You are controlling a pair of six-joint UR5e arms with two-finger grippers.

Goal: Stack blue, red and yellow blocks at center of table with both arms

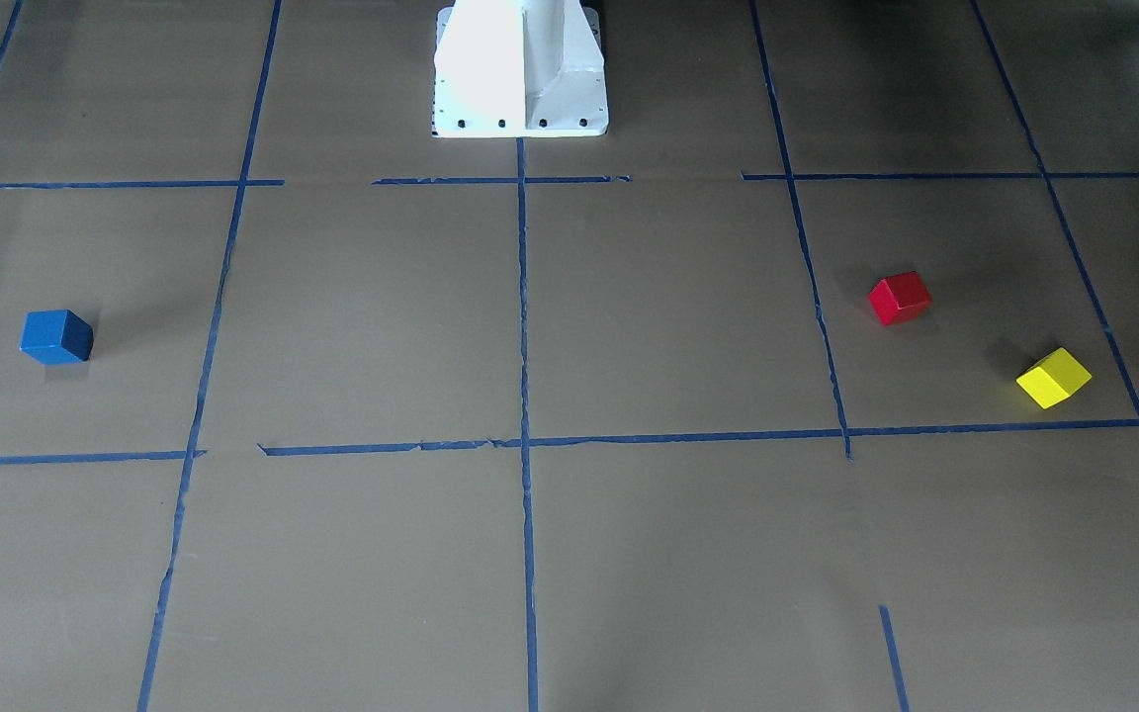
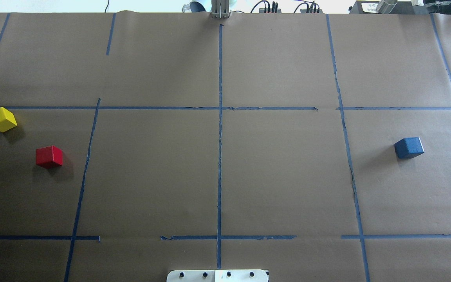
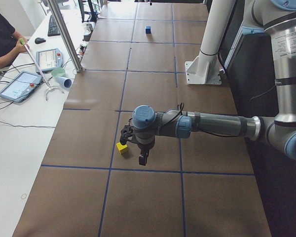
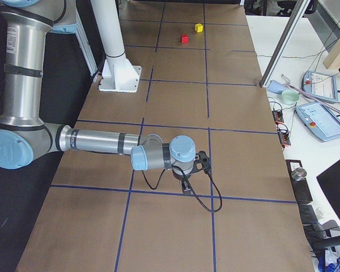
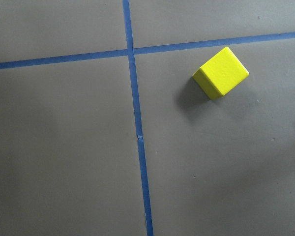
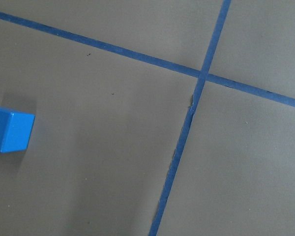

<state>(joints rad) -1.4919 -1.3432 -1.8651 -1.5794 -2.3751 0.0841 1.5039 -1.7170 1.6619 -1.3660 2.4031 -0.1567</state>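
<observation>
The blue block (image 1: 56,336) sits on the robot's right side of the table (image 2: 408,147); part of it shows at the left edge of the right wrist view (image 6: 7,130). The red block (image 1: 900,298) and the yellow block (image 1: 1054,377) sit apart on the robot's left side (image 2: 49,156) (image 2: 1,119). The yellow block also shows in the left wrist view (image 5: 221,72). My left gripper (image 3: 142,159) hangs just beside the yellow block (image 3: 122,148). My right gripper (image 4: 186,188) hangs over the table's right end. I cannot tell whether either is open or shut.
Blue tape lines divide the brown paper table (image 2: 288,176) into squares. The white robot pedestal (image 1: 520,69) stands at the middle of the robot's edge. A side bench holds tablets (image 3: 19,84) and a cup, with an operator and a metal pole (image 3: 64,34) nearby.
</observation>
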